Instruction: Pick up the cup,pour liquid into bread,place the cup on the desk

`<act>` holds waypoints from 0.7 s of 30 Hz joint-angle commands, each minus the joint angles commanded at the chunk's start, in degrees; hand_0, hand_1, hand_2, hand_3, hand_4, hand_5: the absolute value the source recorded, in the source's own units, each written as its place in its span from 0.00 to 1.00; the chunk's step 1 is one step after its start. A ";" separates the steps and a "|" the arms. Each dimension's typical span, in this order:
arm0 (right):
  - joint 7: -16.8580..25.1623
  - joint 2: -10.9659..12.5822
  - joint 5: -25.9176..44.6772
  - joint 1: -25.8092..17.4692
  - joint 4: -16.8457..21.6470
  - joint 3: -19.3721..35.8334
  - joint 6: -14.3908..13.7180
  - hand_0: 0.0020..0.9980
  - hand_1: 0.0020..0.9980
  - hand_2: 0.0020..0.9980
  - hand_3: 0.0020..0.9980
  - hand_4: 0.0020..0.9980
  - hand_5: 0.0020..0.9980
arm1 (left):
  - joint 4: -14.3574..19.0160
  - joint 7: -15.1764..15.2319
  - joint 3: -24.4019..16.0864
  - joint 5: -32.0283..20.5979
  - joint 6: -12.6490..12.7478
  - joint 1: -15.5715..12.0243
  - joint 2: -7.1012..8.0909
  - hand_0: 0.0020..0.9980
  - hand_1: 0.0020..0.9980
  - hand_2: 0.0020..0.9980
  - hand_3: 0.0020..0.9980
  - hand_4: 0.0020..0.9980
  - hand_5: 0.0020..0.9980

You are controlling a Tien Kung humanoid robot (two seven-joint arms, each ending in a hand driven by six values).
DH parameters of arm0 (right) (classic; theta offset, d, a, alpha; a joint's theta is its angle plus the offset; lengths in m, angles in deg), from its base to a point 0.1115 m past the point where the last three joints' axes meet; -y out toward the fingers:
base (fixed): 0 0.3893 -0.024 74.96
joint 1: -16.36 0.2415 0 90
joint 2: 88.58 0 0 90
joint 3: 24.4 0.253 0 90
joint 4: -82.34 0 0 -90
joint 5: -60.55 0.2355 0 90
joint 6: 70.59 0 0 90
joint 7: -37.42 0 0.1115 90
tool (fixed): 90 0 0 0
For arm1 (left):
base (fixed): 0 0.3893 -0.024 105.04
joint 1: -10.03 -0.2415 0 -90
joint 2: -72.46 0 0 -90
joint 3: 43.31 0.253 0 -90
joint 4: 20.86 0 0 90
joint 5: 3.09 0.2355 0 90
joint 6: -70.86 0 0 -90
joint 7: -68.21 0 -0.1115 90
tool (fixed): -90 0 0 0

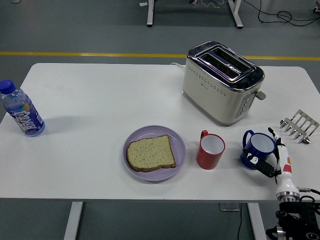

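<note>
A blue cup (257,148) with a handle stands on the white table (100,100) at the front right. My right hand (272,159) reaches up from the lower right corner. It sits against the cup's right side with its fingers (263,165) spread at the cup's front and back right, not closed on it. A slice of bread (150,153) lies on a purple plate (177,140) at the front centre. Between the plate and the blue cup stands a red cup (210,150). The left arm is out of sight.
A cream toaster (220,82) stands behind the cups. A metal toast rack (299,126) sits at the right edge, close behind my hand. A water bottle (21,111) with a blue cap stands at the far left.
</note>
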 joint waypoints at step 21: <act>-1.01 0.18 -3.63 -1.62 0.95 2.91 0.00 0.96 0.85 0.97 1.00 0.98 0.00 | -0.02 -0.28 -0.46 0.95 0.02 -0.08 -0.06 0.68 0.69 0.69 0.54 0.25 1.00</act>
